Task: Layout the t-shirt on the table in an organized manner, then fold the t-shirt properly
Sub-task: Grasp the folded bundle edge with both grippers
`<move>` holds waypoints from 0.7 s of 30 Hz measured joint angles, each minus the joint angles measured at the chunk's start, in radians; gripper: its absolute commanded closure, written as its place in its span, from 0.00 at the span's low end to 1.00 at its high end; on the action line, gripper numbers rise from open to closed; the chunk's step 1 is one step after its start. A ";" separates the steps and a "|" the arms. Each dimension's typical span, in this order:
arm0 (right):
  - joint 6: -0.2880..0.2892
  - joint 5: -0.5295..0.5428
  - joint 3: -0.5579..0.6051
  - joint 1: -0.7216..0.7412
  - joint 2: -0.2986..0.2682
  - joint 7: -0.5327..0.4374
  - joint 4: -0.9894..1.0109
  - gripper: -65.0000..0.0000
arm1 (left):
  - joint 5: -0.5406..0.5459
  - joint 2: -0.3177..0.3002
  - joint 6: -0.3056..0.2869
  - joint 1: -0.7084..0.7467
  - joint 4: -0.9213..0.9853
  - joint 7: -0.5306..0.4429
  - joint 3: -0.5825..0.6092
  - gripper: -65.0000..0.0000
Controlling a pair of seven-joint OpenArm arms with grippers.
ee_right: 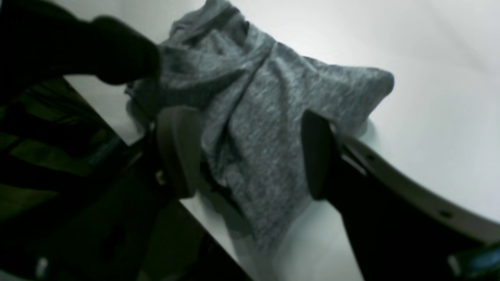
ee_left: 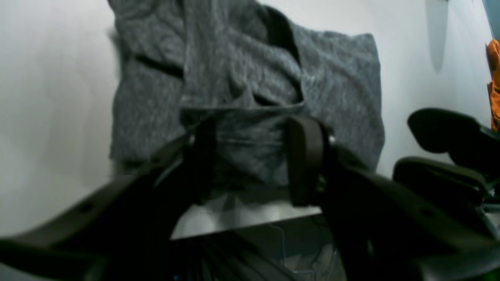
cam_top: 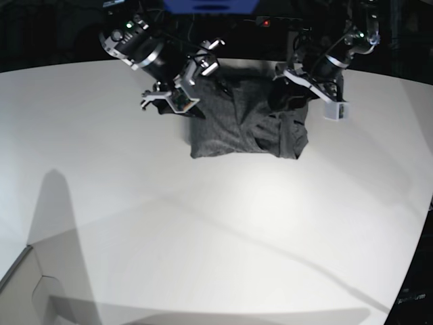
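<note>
The dark heather-grey t-shirt [cam_top: 240, 125] lies bunched in a rough rectangle at the far middle of the white table [cam_top: 203, 230], close to its back edge. My left gripper [ee_left: 254, 125] hangs over the shirt's back edge, jaws apart, with a folded band of the t-shirt [ee_left: 250, 156] between the fingers [ee_left: 306, 156]. In the base view my left gripper [cam_top: 298, 95] is at the shirt's right back corner. My right gripper [ee_right: 244, 117] stands wide open, straddling a draped part of the t-shirt [ee_right: 254, 128]. From the base view my right gripper [cam_top: 172, 101] sits at the left back corner.
The table's back edge [ee_right: 211, 230] runs right under both grippers, with dark floor behind it. The other arm's black fingers [ee_left: 445, 156] show at the right of the left wrist view. An orange thing [ee_left: 494, 78] sits at that view's far right edge. White table [ee_left: 47, 117] stretches beyond the shirt.
</note>
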State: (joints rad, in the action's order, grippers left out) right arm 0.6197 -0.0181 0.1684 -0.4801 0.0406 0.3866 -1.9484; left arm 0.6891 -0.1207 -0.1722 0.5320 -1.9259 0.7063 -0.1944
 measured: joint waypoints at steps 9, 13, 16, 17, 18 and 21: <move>0.000 0.002 0.000 0.000 -0.019 -0.004 -0.001 0.37 | -0.010 0.002 0.003 -0.017 0.041 0.002 0.048 0.68; 0.000 0.000 -0.003 0.000 -0.032 0.006 -0.001 0.37 | -0.004 -0.004 0.003 -0.017 0.041 0.001 0.043 0.98; 0.000 0.000 -0.007 0.000 -0.032 0.006 -0.001 0.37 | -0.005 -0.004 0.003 -0.017 0.038 0.001 0.043 0.98; 0.000 0.000 -0.013 -0.001 -0.032 0.006 -0.001 0.37 | -0.005 -0.004 0.003 -0.016 0.034 0.000 0.043 1.00; 0.000 0.000 -0.016 -0.001 -0.032 0.006 -0.001 0.37 | -0.004 -0.004 0.003 -0.013 0.030 0.000 0.041 1.00; 0.000 0.000 -0.017 0.000 -0.032 0.005 -0.001 0.37 | 0.003 0.003 0.002 -0.011 0.027 0.005 0.003 1.00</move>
State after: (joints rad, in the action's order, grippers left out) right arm 0.6197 -0.0177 0.1516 -0.4801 0.0082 0.3920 -1.9491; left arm 0.6918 -0.1181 -0.1699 0.5209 -1.8984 0.7109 -0.1909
